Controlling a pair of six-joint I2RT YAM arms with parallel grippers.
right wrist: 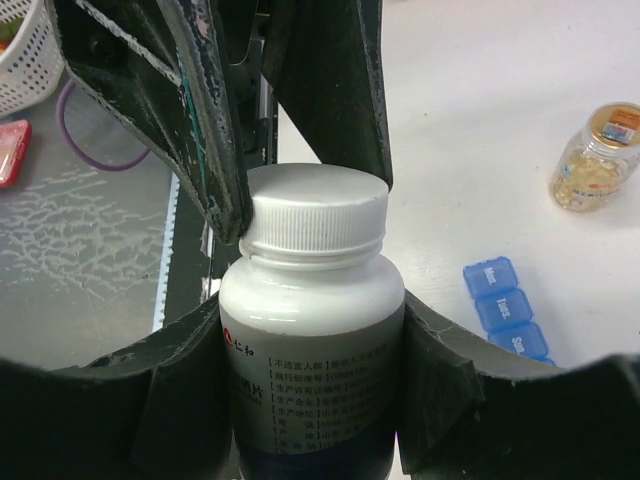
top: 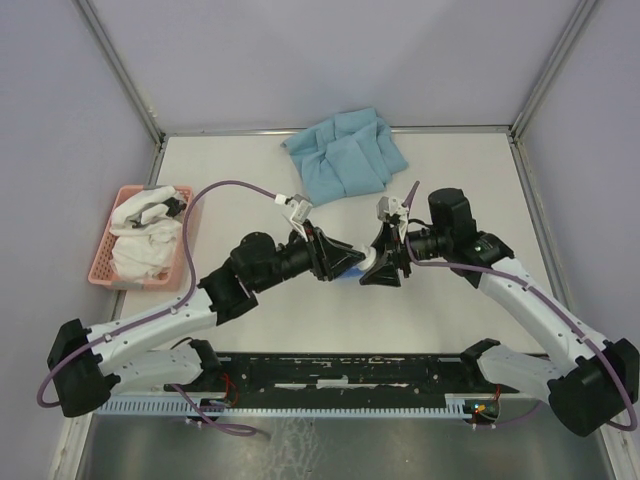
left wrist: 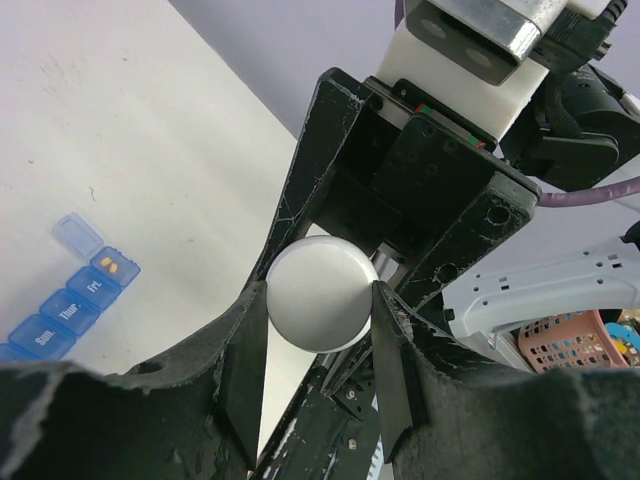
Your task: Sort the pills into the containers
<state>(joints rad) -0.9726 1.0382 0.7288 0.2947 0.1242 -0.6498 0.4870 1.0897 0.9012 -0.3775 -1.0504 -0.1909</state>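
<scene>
Right gripper (right wrist: 312, 352) and left gripper (left wrist: 318, 308) both clamped on one white bottle (right wrist: 310, 330), mid-table.

Right wrist view, nearest first: right fingers (right wrist: 185, 385) pressed on both sides of the bottle body, label facing the camera. Just past them the left gripper's fingers pinch the ribbed white cap (right wrist: 318, 205), which sits on the bottle. Left wrist view confirms this: cap end-on, one pad touching each side, no gap. The blue pill organiser (left wrist: 70, 305) lies flat on the table (top: 470, 170) just beside the grippers. Day lids are closed except the end compartment (left wrist: 113, 267), which is flipped open with a few orange pills (left wrist: 110, 265) inside. Further left stands a small clear bottle (right wrist: 597, 158) with a gold cap and yellow contents. Pink basket (top: 103, 245) holding white cloth sits at the left edge, and a blue cloth (top: 345, 155) at the far edge.
</scene>
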